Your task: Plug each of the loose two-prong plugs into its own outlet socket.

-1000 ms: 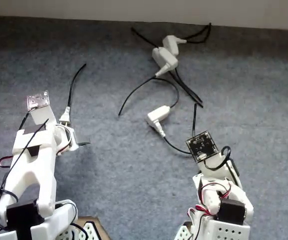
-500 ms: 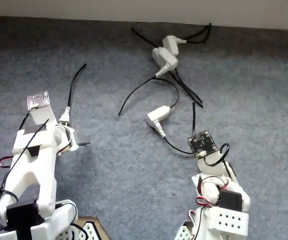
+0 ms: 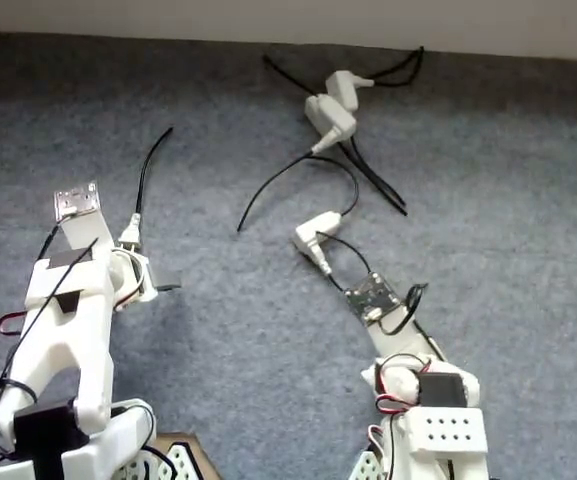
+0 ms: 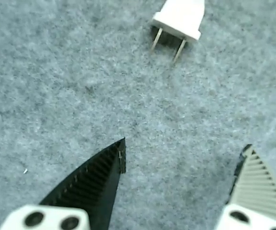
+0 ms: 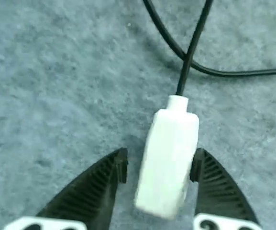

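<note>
Left gripper [image 4: 183, 160]: hangs released above the grey carpet [image 3: 488, 220], fingers spread wide, grips nothing.

Just ahead of it, apart from both fingers: two-prong plug [image 4: 178, 18]. Lies flat on the carpet, white body on the far side, both metal prongs aimed back toward the gripper. Long axis runs roughly in line with the gripper's own reach. In the high view, sits just beside the left arm's wrist, prongs toward the near edge of the table, black cord [image 3: 148, 170] trailing off toward the far edge.

Right gripper [image 5: 159, 155]: unclenched too, low over the carpet, straddles the near end of a white connector [image 5: 169, 153]. One finger close against its side, a gap of carpet at the other; not clamped.

Connector's long axis runs straight out between the fingers. Narrow neck and black lead [image 5: 190, 52] at the far end, pointing away from the gripper. Near end tucked between the fingers; prongs or slots not to be made out. In the high view, lies hidden beneath the right arm's wrist.

Farther back, near the far edge: pair of white connectors [image 3: 330, 105], close together; cannot tell whether mated.
</note>
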